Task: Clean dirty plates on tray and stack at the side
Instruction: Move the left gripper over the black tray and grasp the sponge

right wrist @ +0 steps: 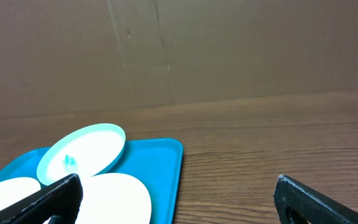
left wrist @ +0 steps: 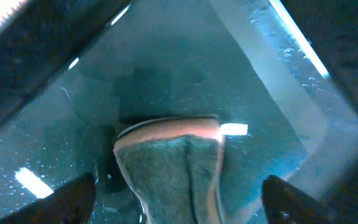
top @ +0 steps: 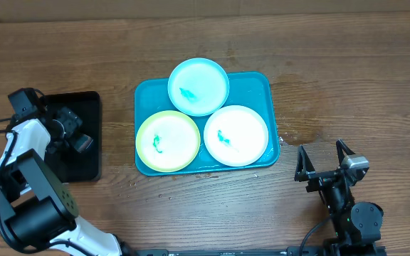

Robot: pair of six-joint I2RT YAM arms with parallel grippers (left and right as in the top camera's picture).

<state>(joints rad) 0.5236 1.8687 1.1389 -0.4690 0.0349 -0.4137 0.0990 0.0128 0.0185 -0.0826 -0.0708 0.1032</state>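
Here, the turquoise tray (top: pixel 262 84) sits in the middle of the desk (top: pixel 347 64), fully loaded.
The left hand (top: pixel 75 133) hangs spread astride a cloth pad (left wrist: pixel 169 174) in the wet black tray (top: pixel 84 169); the teal-smeared yellow-green plate (top: pixel 168 141), light blue plate (top: pixel 198 86) and white plate (top: pixel 235 135) fill the turquoise tray; the right hand (top: pixel 322 148) stands wide open just right of it.

Left wrist view: the cloth (left wrist: pixel 169 177) runs off the bottom edge; the left fingers (left wrist: pixel 73 199) show only as dark, blurred corners. Right wrist view: the white plate (right wrist: pixel 114 199) is cut by the bottom edge.
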